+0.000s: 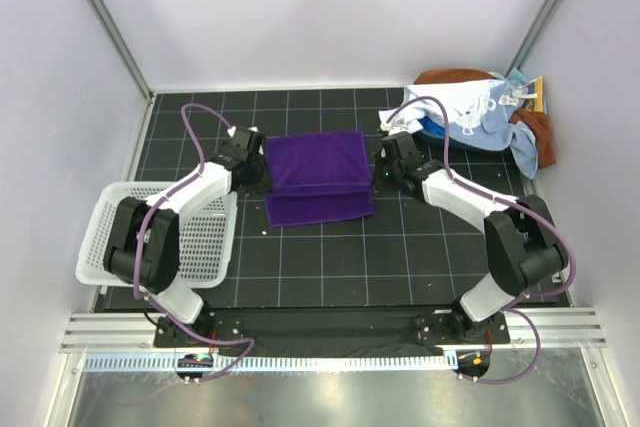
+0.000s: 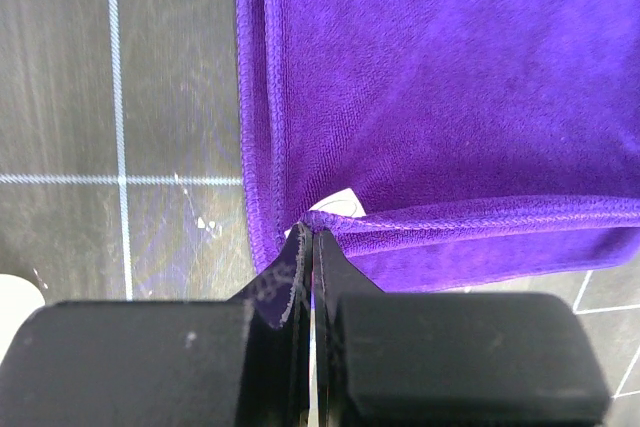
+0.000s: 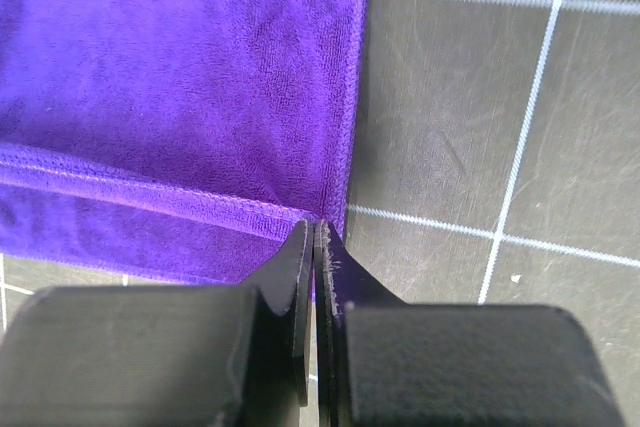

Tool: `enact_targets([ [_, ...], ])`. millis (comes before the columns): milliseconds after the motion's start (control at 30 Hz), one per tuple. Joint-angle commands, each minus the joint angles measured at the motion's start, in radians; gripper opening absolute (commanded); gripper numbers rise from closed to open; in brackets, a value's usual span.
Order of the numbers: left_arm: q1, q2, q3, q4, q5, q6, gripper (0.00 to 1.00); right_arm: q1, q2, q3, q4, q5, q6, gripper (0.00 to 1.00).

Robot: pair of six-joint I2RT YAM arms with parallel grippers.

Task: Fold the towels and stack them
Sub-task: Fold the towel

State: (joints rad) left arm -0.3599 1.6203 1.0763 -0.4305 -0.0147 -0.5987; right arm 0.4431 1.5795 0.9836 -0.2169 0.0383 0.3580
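A dark purple towel lies on the black gridded mat in the middle, folded over so that its top layer's front hem sits short of the bottom layer's edge. My left gripper is shut, pinching the left corner of that top hem. My right gripper is shut too, its tips on the hem's right corner. In the top view the left gripper and the right gripper flank the towel. More towels lie heaped at the back right: a light blue and white one over a rust-brown one.
A white slotted basket stands at the left, under the left arm's elbow. Grey walls close in the mat on three sides. A metal rail runs along the near edge.
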Motion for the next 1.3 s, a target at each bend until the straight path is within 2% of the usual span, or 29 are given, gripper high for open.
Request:
enact_targets([
  [0,-0.008,-0.016,-0.022,0.007,-0.013,0.002,0.0,0.0,0.007,-0.026,0.071,-0.003,0.029,0.01],
  [233,-0.02,0.006,-0.055,0.019,-0.018,-0.003,0.0,0.006,0.04,-0.06,0.103,-0.026,0.038,0.02],
  [500,-0.036,0.003,-0.067,0.019,-0.01,0.004,0.06,0.009,0.048,-0.071,0.109,-0.026,0.032,0.06],
  [800,-0.037,-0.023,-0.076,0.004,-0.007,-0.003,0.12,0.011,0.014,-0.071,0.083,-0.06,0.021,0.24],
  [967,-0.037,-0.062,-0.078,-0.027,0.001,-0.007,0.23,0.017,-0.035,-0.076,0.051,-0.063,0.018,0.34],
  [1067,-0.037,-0.099,-0.075,-0.056,0.007,-0.007,0.27,0.017,-0.073,-0.068,0.018,-0.054,0.018,0.36],
  [1267,-0.037,-0.171,-0.062,-0.094,0.037,-0.012,0.28,0.017,-0.099,-0.034,-0.035,-0.051,0.022,0.37],
])
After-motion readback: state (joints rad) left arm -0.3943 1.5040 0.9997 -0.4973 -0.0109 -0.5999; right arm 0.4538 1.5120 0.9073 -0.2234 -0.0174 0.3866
